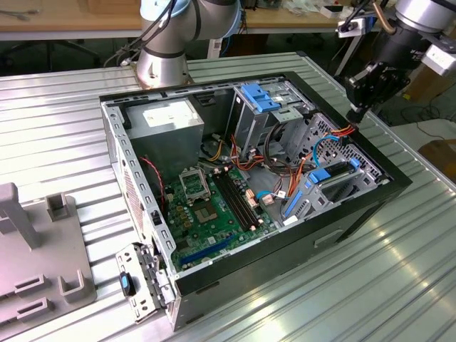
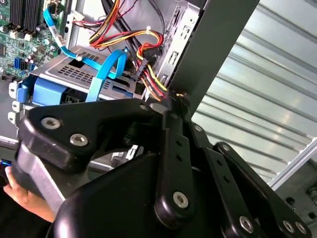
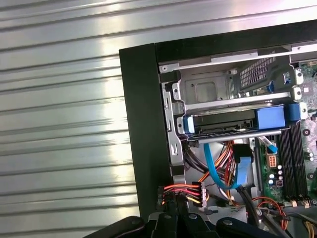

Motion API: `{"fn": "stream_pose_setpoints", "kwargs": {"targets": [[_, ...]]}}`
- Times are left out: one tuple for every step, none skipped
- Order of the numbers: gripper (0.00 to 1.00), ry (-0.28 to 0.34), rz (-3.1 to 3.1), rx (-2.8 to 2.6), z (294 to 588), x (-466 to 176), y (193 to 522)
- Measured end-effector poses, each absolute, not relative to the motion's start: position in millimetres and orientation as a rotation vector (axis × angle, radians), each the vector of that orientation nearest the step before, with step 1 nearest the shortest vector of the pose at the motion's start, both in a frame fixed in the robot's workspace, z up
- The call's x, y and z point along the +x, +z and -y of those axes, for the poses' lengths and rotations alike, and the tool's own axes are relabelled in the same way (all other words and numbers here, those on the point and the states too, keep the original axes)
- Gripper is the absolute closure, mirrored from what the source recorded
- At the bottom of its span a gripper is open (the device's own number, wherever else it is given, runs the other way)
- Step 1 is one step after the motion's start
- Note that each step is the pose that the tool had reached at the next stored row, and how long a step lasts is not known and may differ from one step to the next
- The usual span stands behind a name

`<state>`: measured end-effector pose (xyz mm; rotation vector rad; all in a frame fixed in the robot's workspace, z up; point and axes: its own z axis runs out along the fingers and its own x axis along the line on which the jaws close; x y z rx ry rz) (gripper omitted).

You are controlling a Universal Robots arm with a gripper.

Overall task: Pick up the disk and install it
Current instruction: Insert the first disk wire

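The disk [image 3: 233, 122], grey metal in a bright blue carrier, lies flat in the metal bay at the corner of the open computer case. It sits at the exterior view's right end of the case [image 1: 333, 173], and its blue rail and perforated metal top [image 2: 69, 74] also show in the second wrist view. My gripper [image 1: 355, 114] hovers over the case's black rim beside that bay. Its fingers look shut with nothing of the disk between them. The fingertips [image 2: 171, 99] sit right at a red, orange and yellow cable bundle [image 3: 182, 190]. I cannot tell whether they pinch it.
The case [image 1: 285, 256] lies open on a ribbed metal table [image 1: 64, 135], with the motherboard [image 1: 214, 206] and the power supply [image 1: 167, 121] inside. A thin blue cable [image 3: 213, 166] curves below the bay. A grey fixture [image 1: 43, 249] stands at the exterior view's left.
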<state>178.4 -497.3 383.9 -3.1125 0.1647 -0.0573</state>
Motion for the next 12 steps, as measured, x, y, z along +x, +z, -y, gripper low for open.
{"fn": "stream_pose_setpoints", "kwargs": {"targets": [[0.81, -0.057, -0.159, -3.113, 496.4, 179.0, 383.8], [0.8, -0.057, -0.157, -3.113, 495.7, 179.0, 383.8], [0.74, -0.057, -0.157, -3.113, 493.1, 179.3, 383.8], [0.74, -0.057, -0.154, -3.113, 492.7, 180.3, 383.7], [0.74, -0.057, -0.151, -3.113, 492.7, 181.2, 383.5], [0.74, -0.057, -0.15, -3.113, 492.7, 182.0, 383.2], [0.74, -0.058, -0.15, -3.113, 492.6, 183.1, 382.6], [0.74, -0.06, -0.151, -3.113, 492.6, 183.6, 382.2], [0.74, -0.061, -0.153, -3.113, 492.7, 184.2, 381.4], [0.74, -0.063, -0.164, -3.113, 492.7, 184.9, 380.6], [0.74, -0.063, -0.188, -3.112, 492.6, 184.9, 379.9], [0.74, -0.064, -0.24, -3.109, 492.7, 185.0, 378.3]]}}
